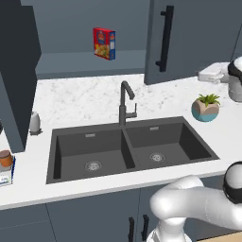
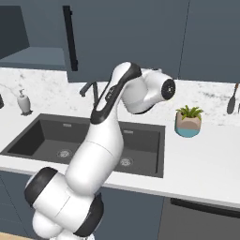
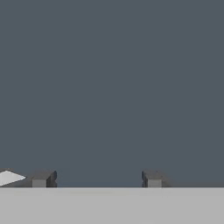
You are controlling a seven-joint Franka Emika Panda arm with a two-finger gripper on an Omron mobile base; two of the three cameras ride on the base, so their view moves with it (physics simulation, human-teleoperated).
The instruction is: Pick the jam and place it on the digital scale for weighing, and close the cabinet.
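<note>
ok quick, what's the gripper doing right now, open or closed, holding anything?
Gripper: open, fingers apart with nothing between them, facing a plain dark blue-grey surface.

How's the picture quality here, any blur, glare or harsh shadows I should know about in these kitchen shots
Left base view: flat, even rendered light, no glare; soft shading inside the sink, and the jam at the left edge is small and soft. Right base view: equally even, with only faint shade under the potted plant. Hand view: a featureless blue-grey surface, nothing to judge focus by; the gripper fingertips look blocky.
</note>
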